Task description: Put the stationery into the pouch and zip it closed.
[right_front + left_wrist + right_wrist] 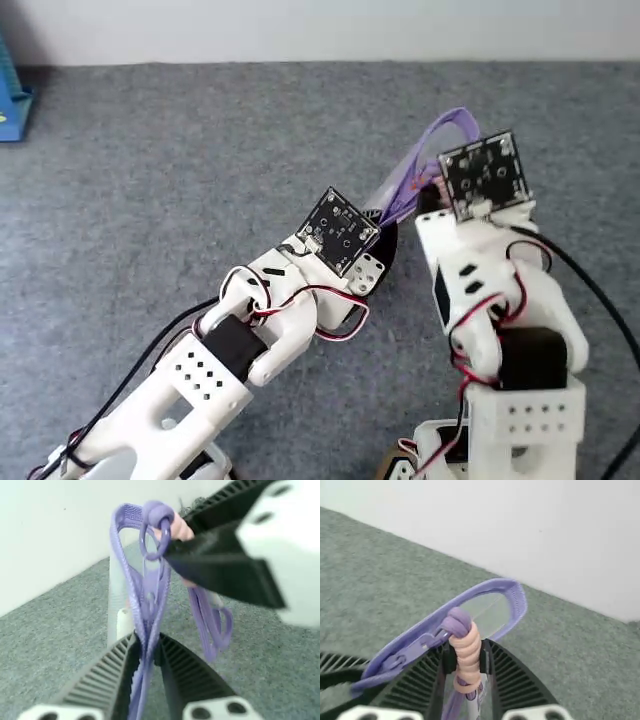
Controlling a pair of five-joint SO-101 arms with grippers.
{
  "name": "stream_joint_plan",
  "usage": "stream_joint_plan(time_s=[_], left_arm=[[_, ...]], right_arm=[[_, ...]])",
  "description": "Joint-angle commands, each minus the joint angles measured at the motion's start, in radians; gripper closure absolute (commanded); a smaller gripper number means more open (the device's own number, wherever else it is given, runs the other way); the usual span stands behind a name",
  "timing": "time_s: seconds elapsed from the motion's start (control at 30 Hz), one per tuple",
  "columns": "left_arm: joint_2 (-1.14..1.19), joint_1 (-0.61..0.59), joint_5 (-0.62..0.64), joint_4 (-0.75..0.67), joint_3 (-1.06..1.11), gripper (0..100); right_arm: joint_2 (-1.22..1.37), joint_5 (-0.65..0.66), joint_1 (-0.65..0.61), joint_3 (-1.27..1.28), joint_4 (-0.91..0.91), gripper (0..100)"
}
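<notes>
Clamped left gripper (146,652) onto the zip edge (127,555) of the pouch (116,587); pinched the pink coiled zip pull (468,647) in right gripper (468,661), partway along the pouch. Hung off the table (150,170), zip running lengthwise between both jaws; probably needed pulling along it.

Grey, felt-like fabric table covering (200,170) spans the work surface. Plain white wall (300,30) runs along its far edge. A blue object (12,100), partly cut off, sits at the covering's far left edge.

The high camera looked down on the pouch (415,165) from well above. Both wrist cameras faced it closely from either side; all views shared it.
</notes>
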Motion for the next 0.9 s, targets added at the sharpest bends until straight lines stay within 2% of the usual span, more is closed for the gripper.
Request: stream_joint_plan(time_s=[0.0, 0.3, 0.73, 0.87], left_arm=[[-0.026, 0.006, -0.005, -0.006, -0.005, 99], [-0.026, 0.006, -0.005, -0.006, -0.007, 99], [-0.026, 0.006, -0.005, -0.006, -0.012, 99], [-0.026, 0.006, -0.005, -0.006, -0.012, 99]], right_arm=[[0.048, 0.009, 0.074, -0.061, -0.105, 99.1], [0.194, 0.011, 0.15, -0.061, -0.242, 99.1], [0.489, 0.109, 0.262, -0.066, -0.539, 99.1], [0.599, 0.107, 0.295, -0.147, -0.573, 99.1]])
